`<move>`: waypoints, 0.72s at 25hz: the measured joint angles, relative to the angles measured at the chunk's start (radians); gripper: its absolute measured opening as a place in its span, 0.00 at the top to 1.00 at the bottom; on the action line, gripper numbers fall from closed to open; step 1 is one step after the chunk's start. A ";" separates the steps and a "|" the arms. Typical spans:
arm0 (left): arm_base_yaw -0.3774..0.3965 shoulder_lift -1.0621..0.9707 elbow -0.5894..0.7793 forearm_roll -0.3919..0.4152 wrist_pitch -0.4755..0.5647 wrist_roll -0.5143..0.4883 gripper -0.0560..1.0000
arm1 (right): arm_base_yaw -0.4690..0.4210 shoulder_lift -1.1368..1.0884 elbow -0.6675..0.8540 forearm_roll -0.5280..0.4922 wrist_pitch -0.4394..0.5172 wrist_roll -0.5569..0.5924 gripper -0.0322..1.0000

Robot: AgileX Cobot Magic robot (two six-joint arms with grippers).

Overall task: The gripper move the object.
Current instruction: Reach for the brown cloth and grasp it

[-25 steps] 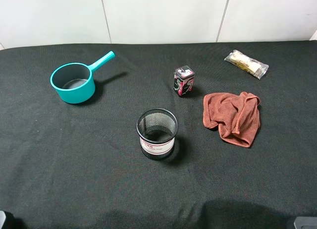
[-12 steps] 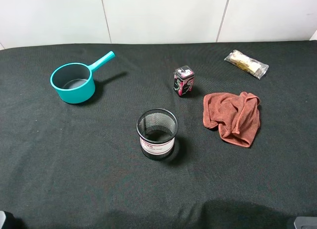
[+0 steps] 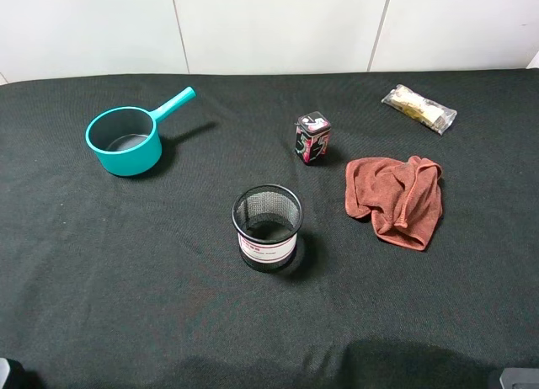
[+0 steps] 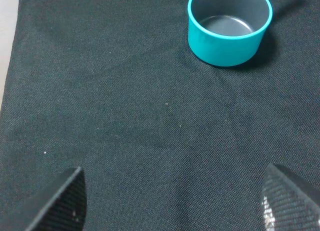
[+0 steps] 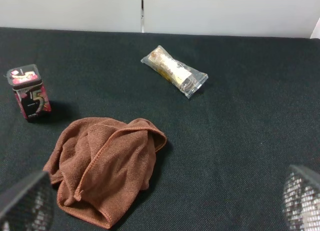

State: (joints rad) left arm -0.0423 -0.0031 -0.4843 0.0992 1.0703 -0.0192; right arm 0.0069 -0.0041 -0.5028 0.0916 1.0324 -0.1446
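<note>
The right end effector (image 5: 163, 203) hangs above the near edge of the surface (image 3: 168, 305) with its jaws spread wide and nothing between them. Only the two mesh-patterned fingertips (image 5: 25, 203) show at the corners of its wrist view. The left end effector (image 4: 178, 201) is likewise wide apart and empty, over bare cloth short of the teal saucepan (image 3: 125, 141). The rust-red rag (image 3: 396, 199) lies crumpled on the right half of the surface, just beside the small pink-black box (image 3: 312, 138) and nearer the robot than the snack packet (image 3: 419, 108). From where I stand it sits ahead of and below the right end effector, well apart from it, and more toward the finger on the box's side than centred in the gap. That offset looks like the main hazard: a straight descent would likely catch only the outer fold. The rag would then probably unfurl and trail, or slip free when lifted. A low sweep could also nudge the box, and pads pressed too deep might pinch the dark covering along with the rag. The mesh cup (image 3: 267, 227) stands clear of all this.
</note>
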 joint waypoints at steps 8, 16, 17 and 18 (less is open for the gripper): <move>0.000 0.000 0.000 0.000 0.000 0.000 0.28 | 0.000 0.000 0.000 0.000 0.000 0.000 0.30; 0.000 0.000 0.000 0.000 0.000 0.000 0.28 | 0.000 0.000 0.000 0.005 0.000 0.038 0.30; 0.000 0.000 0.000 0.000 0.000 0.000 0.28 | 0.000 0.000 0.000 0.005 0.000 0.048 0.30; 0.000 0.000 0.000 0.000 0.000 0.000 0.28 | 0.000 0.000 0.000 0.005 0.000 0.054 0.30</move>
State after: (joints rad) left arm -0.0423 -0.0031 -0.4843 0.0992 1.0703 -0.0192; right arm 0.0069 -0.0041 -0.5028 0.0962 1.0324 -0.0903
